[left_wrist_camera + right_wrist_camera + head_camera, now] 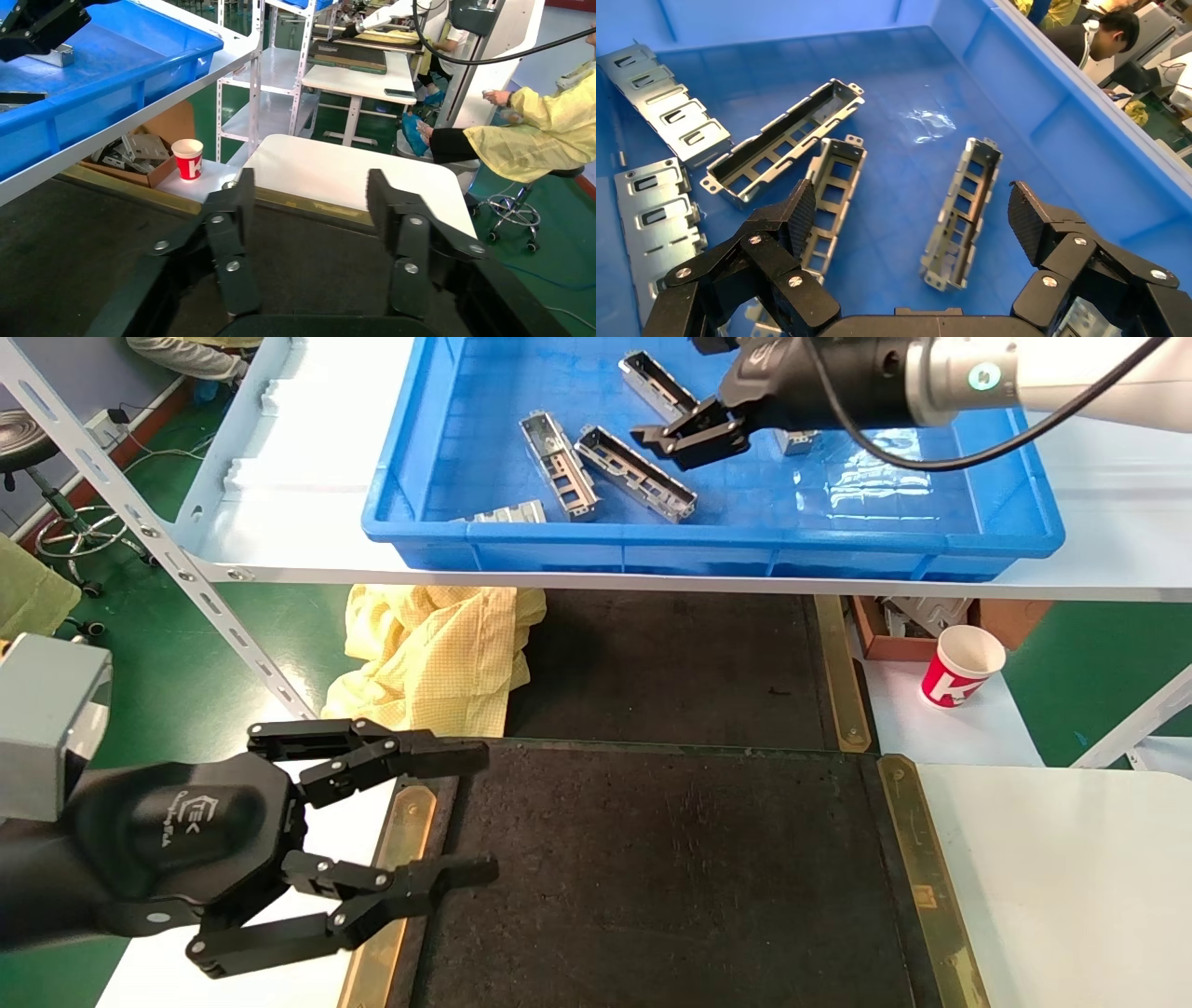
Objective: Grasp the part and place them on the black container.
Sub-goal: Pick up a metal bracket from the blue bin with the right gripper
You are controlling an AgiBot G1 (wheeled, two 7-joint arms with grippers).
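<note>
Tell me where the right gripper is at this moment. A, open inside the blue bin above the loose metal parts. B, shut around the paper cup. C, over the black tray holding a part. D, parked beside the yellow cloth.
A: the right gripper hangs inside the blue bin with its jaws spread and empty, and a part lies on the bin floor between its fingers.

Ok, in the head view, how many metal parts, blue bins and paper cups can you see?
Metal parts: 5, all in the bin, one half hidden behind the right gripper
Blue bin: 1
Paper cup: 1
Total: 7
</note>
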